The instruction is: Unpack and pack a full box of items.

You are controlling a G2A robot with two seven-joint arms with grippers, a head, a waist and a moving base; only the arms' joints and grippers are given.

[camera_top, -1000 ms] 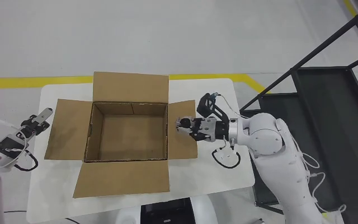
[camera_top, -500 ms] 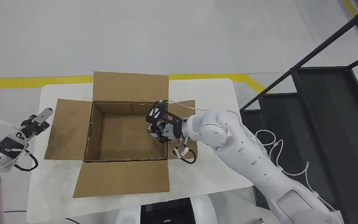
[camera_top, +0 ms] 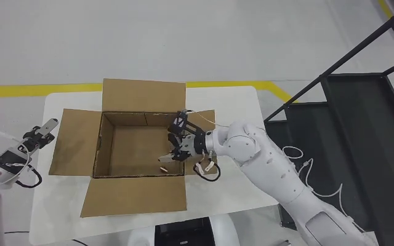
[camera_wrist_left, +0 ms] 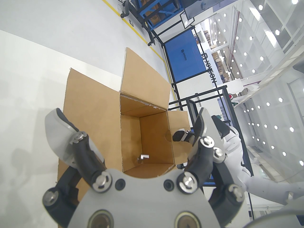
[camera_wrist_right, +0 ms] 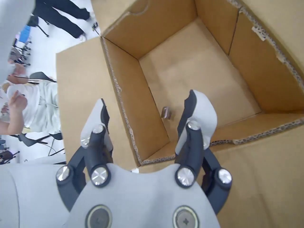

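Right gripper (camera_top: 177, 140) hangs over the right-hand part of the open brown cardboard box (camera_top: 143, 95), jaws spread wide and holding nothing. Below them a small pale blocky item (camera_top: 163, 166) sits low in the box by the near wall, probably lying on the floor, though it's too small to be sure. Looks like a packing step, with the item in the box. Best play now is a straight lift, keeping both fingers inside the corrugated rim until they clear the right wall and its flat flap. There's bare cardboard all around the item, so no crowding. Left gripper (camera_top: 42, 132) waits at the left edge of the white surface (camera_top: 234, 101), jaws likewise released, right beside the box's left flap.
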